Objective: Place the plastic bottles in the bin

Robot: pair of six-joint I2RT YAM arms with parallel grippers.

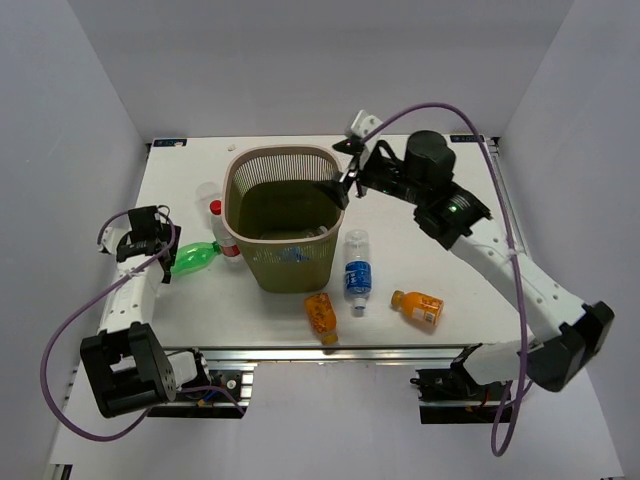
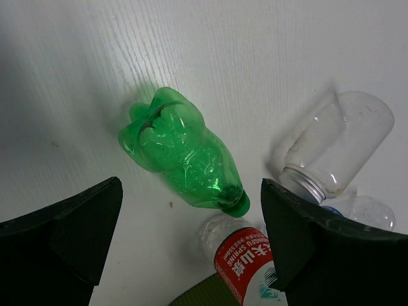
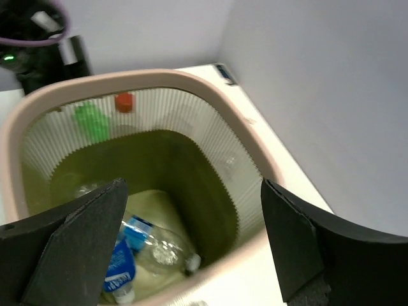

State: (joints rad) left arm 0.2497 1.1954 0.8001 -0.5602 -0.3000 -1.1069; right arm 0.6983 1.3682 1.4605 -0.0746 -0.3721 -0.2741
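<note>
we can read one label: the red wrap on the red-labelled bottle [image 2: 245, 264], at six o'clock in the left wrist view, carries white chinese characters and small latin print ending in "spring". the print on the blue-labelled bottle [image 1: 357, 272], at five o'clock from the bin [image 1: 262, 268], is too small to read.

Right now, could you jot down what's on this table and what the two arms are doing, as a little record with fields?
bin: upright mid-table
inside bin: blue-label bottles
left of bin: green bottle, red-capped bottle, clear squat bottle
in front of bin: another blue-label bottle, near orange bottle, far-right orange bottle
left gripper: open, above green bottle
right gripper: open, empty, over bin
</note>
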